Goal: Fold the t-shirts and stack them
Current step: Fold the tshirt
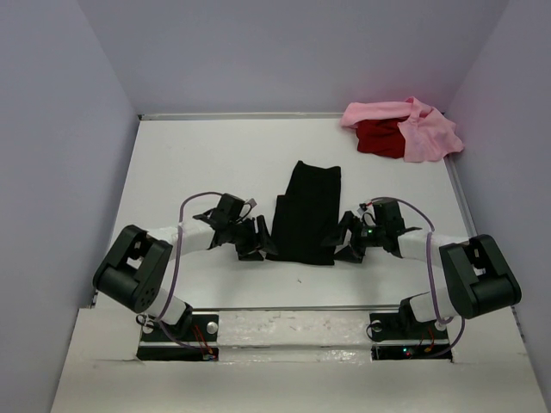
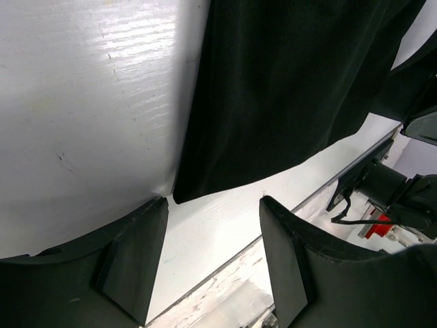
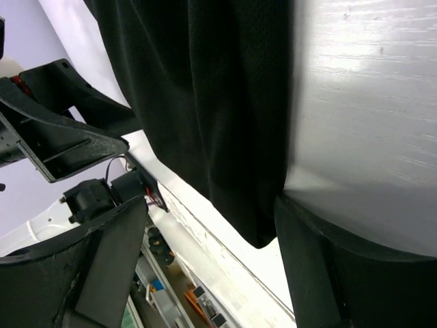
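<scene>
The black t-shirt (image 1: 306,213) lies flat as a long narrow strip in the middle of the white table (image 1: 198,163). My left gripper (image 1: 252,243) is low at its near left corner. In the left wrist view the gripper (image 2: 213,201) is open, and the shirt's (image 2: 287,89) corner ends just past the left fingertip. My right gripper (image 1: 349,240) is at the near right corner. In the right wrist view the gripper (image 3: 210,203) is open too, with the shirt's (image 3: 205,89) corner lying between its jaws against the right finger (image 3: 307,260). A pink t-shirt (image 1: 424,131) and a red t-shirt (image 1: 380,138) sit crumpled together at the back right.
Grey walls close the table in on the left, back and right. The table's near edge (image 1: 293,311) runs just in front of both grippers, with the arm bases (image 1: 176,331) below it.
</scene>
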`<state>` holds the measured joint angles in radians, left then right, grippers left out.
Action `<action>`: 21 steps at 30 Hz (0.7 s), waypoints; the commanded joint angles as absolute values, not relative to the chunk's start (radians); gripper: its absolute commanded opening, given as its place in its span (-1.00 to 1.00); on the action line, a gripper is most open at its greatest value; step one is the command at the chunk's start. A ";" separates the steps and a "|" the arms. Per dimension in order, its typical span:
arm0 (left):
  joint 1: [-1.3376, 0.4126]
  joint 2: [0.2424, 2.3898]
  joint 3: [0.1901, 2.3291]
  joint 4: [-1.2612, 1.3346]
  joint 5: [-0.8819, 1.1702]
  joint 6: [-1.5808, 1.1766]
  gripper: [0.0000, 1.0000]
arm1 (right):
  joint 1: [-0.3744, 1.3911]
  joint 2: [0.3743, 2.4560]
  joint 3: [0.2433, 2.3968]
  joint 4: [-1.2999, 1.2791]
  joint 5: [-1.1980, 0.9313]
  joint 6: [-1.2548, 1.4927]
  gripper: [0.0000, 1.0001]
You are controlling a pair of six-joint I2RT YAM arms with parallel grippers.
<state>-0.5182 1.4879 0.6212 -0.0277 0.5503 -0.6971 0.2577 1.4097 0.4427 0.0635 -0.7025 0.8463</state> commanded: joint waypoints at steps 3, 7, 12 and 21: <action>-0.526 1.525 0.623 -0.032 0.499 -0.696 0.33 | 0.267 1.419 0.434 0.071 -0.624 0.834 0.55; -0.526 1.535 0.637 -0.051 0.437 -0.673 0.33 | 0.276 1.408 0.431 0.069 -0.624 0.838 0.55; -0.526 1.586 0.647 -0.035 0.408 -0.658 0.32 | 0.276 1.408 0.423 0.067 -0.623 0.841 0.55; -0.535 1.629 0.644 -0.008 0.431 -0.660 -0.11 | 0.285 1.453 0.425 0.063 -0.623 0.841 -0.25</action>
